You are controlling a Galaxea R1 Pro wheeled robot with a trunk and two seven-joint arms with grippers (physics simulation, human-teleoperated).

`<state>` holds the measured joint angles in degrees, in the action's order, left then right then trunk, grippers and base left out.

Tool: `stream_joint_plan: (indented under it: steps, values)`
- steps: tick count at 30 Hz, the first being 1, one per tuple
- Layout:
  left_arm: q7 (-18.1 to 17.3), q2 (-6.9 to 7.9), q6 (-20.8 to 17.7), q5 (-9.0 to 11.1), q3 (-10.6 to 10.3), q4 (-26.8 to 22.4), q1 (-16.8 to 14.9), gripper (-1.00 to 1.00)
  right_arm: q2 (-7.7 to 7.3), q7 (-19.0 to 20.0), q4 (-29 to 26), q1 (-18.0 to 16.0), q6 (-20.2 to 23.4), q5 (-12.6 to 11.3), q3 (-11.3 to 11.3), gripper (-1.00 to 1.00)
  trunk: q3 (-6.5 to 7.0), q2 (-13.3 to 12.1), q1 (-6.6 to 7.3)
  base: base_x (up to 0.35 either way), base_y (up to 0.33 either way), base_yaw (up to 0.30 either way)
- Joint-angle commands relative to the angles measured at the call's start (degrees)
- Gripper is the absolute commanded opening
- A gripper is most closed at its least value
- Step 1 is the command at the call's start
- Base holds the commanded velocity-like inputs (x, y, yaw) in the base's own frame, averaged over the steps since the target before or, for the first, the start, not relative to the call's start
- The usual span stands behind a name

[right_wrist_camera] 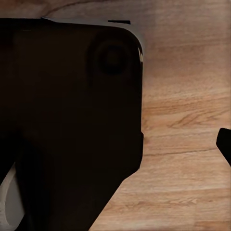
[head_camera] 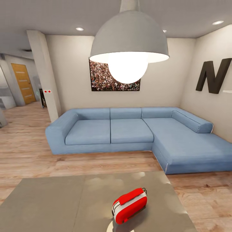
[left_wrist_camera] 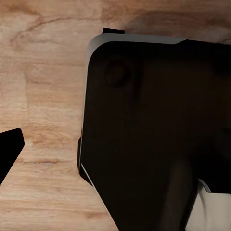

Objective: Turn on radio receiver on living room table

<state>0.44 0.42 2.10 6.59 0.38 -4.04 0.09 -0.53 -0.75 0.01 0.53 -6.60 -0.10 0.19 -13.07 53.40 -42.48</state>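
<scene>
Floorboards of light wood (head_camera: 25,151) run in from the nine o'clock side of the head view, past a pillar (head_camera: 43,74) and a yellow door (head_camera: 24,83) far off at ten o'clock, which suggests the robot has come in from that hallway and now faces the living room squarely. Across the middle sits the blue L-shaped sofa (head_camera: 129,132) against the wall, with the crowd picture (head_camera: 111,79) above it and the dome pendant lamp (head_camera: 129,42) hanging at twelve o'clock, close to the camera. Nearer, at six o'clock, lies the table (head_camera: 54,199), its glossy grey top parted by a centre seam, and the radio receiver (head_camera: 129,205) rests on it just right of that seam, toward five o'clock, lying tilted with its white side band turned to the robot. It looks placed near the table's near edge so an arm can reach it without leaning far. Both wrist views look down on wood floor past the robot's dark body, so the arms appear tucked low for travel; a dark sliver of the left gripper (left_wrist_camera: 9,150) and of the right gripper (right_wrist_camera: 225,144) shows, yet whether either pincer is apart or together cannot be told.
</scene>
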Motion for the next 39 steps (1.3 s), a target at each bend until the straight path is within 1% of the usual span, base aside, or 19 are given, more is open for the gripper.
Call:
stream_joint_plan:
  steps: [1, 8, 39]
  values:
    - [0.0, 0.00, 0.0, 0.0, 0.0, 0.0, 0.0, 1.00, 0.00, 0.0, 0.0, 0.0, 0.0, 0.0, 0.0, 1.00, 0.00, 0.0, 0.00, 0.000, 0.000, 0.000]
    - [0.0, 0.01, 0.0, 0.0, 0.0, 0.0, 0.0, 1.00, -0.10, 0.0, 0.0, 0.0, 0.1, 0.0, 0.1, 1.00, -0.17, 0.0, 0.00, 0.000, 0.000, -0.005]
    - [0.0, 0.01, 0.0, 0.0, 0.0, 0.0, 0.0, 1.00, -0.18, 0.0, 0.0, 0.0, -0.1, 0.0, 0.1, 1.00, -3.02, 0.0, 0.00, 0.000, 0.000, 0.000]
